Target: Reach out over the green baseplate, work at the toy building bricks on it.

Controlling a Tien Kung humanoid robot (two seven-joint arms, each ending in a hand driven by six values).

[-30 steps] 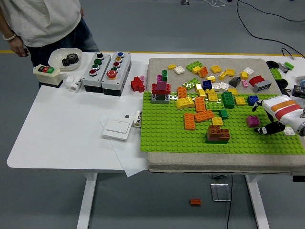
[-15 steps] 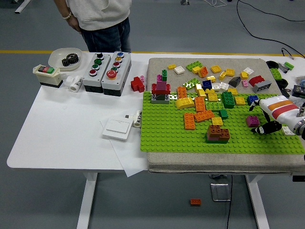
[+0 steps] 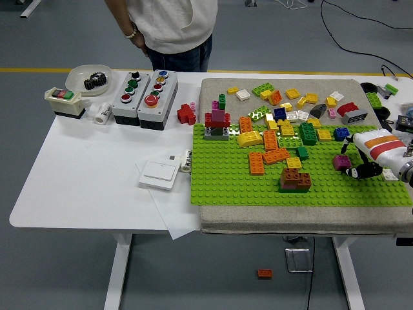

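Observation:
The green baseplate [image 3: 226,174] lies on a grey mat on the right half of the table. Several loose bricks sit on it: orange ones [image 3: 275,155], a brown and orange stack [image 3: 295,181], a red, grey and pink stack [image 3: 218,124] and a magenta brick [image 3: 341,162]. My right hand [image 3: 353,161], black-fingered with a white and orange wrist, reaches in from the right edge. Its fingers are spread just right of the magenta brick, one above and one below, holding nothing. The left arm is out of view.
More loose bricks [image 3: 303,100] lie on the mat behind the plate. Two button boxes [image 3: 145,90], a switch box [image 3: 62,97], a bowl with a gear [image 3: 90,79], a red brick [image 3: 186,114] and a white wall switch [image 3: 159,174] are on the left. A person [image 3: 171,26] stands at the far side.
My right hand has edged a little left, closer to the magenta brick. The person has walked to the right along the far side. The bricks have not moved.

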